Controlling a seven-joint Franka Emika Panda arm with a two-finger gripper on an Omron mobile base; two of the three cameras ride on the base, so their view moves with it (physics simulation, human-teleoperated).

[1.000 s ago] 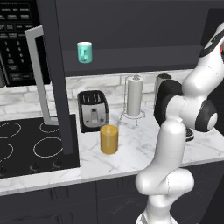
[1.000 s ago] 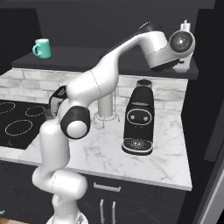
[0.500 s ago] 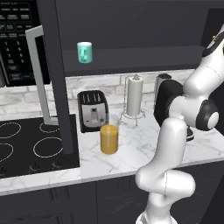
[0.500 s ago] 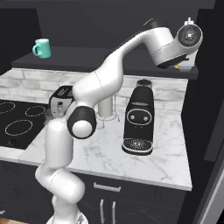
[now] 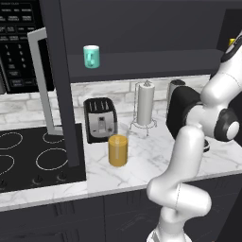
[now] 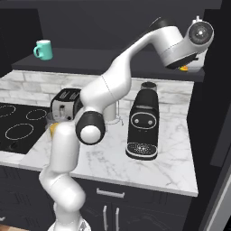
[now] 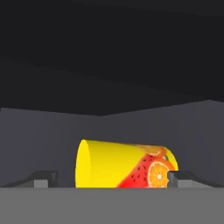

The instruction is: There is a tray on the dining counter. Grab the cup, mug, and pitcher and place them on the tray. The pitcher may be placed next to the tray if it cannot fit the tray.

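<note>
On the dark upper shelf, the gripper stands released, straddling the yellow cup.

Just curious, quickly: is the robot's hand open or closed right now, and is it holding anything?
Hand: open, holding nothing; its fingertips stand either side of the yellow cup.

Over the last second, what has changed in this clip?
The arm has swung its hand up and right toward the shelf's right end, bringing the open gripper up around the yellow cup; nothing grasped yet. The mug, pitcher and toaster stayed put.
</note>
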